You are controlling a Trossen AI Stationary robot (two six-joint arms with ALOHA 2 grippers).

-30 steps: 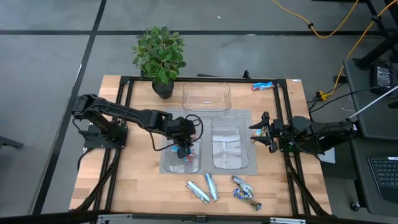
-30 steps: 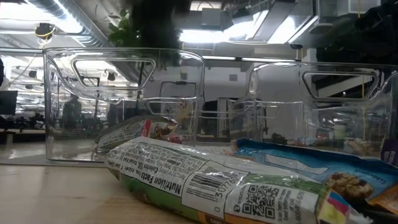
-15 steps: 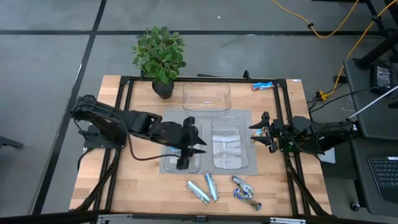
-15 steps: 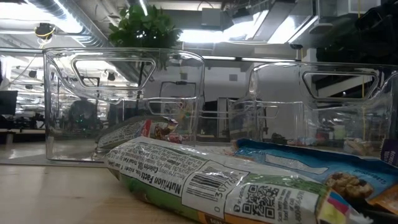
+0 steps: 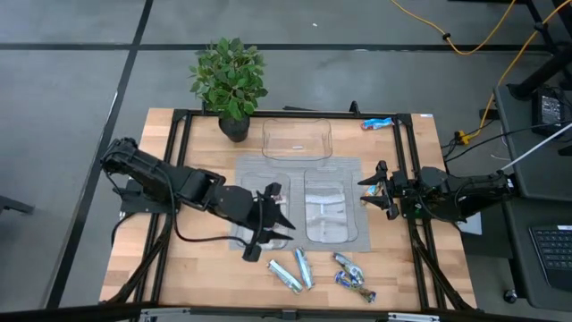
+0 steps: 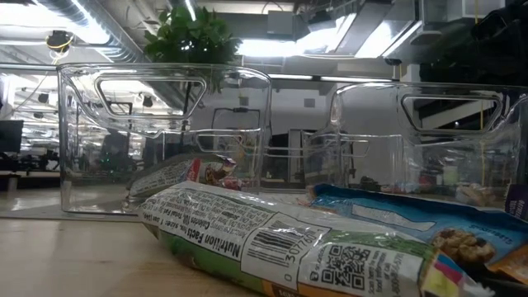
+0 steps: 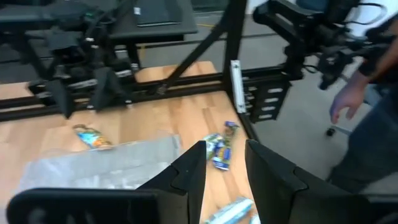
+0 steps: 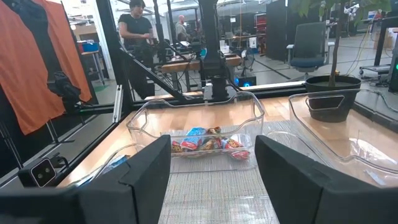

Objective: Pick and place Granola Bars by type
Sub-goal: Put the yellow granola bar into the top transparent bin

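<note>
Several granola bars lie loose near the table's front edge: two pale silvery-green ones [image 5: 295,271] and dark blue crinkly ones [image 5: 353,275]. One blue bar [image 5: 377,123] lies at the far right. Blue-and-red bars [image 8: 205,142] lie flat in a clear tray [image 8: 193,118]. My left gripper [image 5: 279,225] hovers over the left tray's near end [image 5: 261,234], slanting toward the loose bars. Its fingers stand slightly apart with nothing between them [image 7: 225,146]. My right gripper [image 5: 364,192] waits open at the table's right side, level, facing the trays [image 8: 214,155].
Three clear trays stand by a grey mat [image 5: 349,170]: one far [image 5: 297,139], two side by side [image 5: 331,210]. A potted plant [image 5: 230,80] stands at the far left. A black frame [image 5: 179,134] rims the table. A person's hand [image 7: 345,99] shows beyond the table's edge.
My left gripper has risen out of the left tray and swung toward the table's near edge. It has tipped from pointing down to slanting forward toward the loose bars. The bars in the tray stay put.
</note>
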